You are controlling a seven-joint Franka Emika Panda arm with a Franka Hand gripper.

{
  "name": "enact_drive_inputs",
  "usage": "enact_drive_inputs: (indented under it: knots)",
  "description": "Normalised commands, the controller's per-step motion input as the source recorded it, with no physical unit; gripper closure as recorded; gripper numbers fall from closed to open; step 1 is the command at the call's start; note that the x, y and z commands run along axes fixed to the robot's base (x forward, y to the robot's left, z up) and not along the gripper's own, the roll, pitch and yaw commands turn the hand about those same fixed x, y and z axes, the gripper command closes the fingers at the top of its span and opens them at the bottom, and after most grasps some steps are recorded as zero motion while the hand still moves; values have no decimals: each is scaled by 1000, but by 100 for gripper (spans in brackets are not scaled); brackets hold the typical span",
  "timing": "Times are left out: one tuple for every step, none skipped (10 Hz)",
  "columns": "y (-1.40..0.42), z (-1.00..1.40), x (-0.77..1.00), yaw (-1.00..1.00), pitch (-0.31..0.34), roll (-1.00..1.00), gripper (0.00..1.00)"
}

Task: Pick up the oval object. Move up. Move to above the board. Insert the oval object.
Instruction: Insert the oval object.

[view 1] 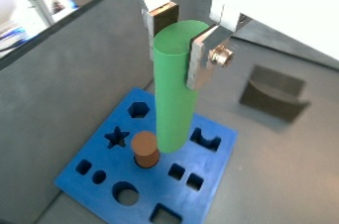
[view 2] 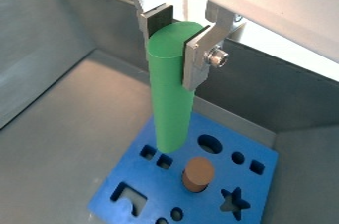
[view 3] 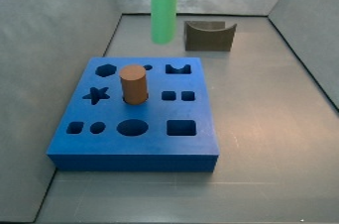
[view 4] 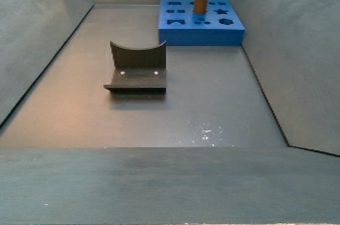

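Oval object (view 1: 172, 89), a long bright green peg, is shown upright and clamped near its top between the silver fingers (view 1: 203, 57) of the gripper (view 1: 181, 32), which is closed on it; the same grip is seen in both wrist views (view 2: 176, 38). The peg (view 2: 172, 89) is held in the air above the board (view 1: 93, 164), a blue block with dark cut-outs, its lower end just beside a short brown cylinder (view 1: 143, 150) that stands in one of the holes. In a side view only the peg's lower part (view 3: 163, 5) is visible, hanging high above the board (view 3: 133, 139). The fixture (view 4: 135, 68) is seen on the grey floor, well apart from the board (view 4: 202, 25).
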Motion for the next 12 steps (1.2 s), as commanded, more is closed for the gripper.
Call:
enact_drive_inputs:
  knots:
    - [-211, -231, 0, -951, 0, 0, 100]
    - [-214, -323, 0, -951, 0, 0, 100]
    - [-240, -483, 0, -923, -53, 0, 100]
    - [-243, -486, 0, -929, -51, 0, 100]
    - [-243, -491, 0, -926, -49, 0, 100]
    - [-246, -494, 0, -926, -50, 0, 100]
    - [-240, -491, 0, -929, -51, 0, 100]
    - [-214, -491, 0, -951, -56, 0, 100]
    - [-97, -506, 0, -1000, -63, 0, 100]
    - [0, -523, 0, -1000, -77, -6, 100]
    - [-23, -489, 0, -1000, -149, -51, 100]
    - [-31, -477, -3, -1000, -166, -61, 100]
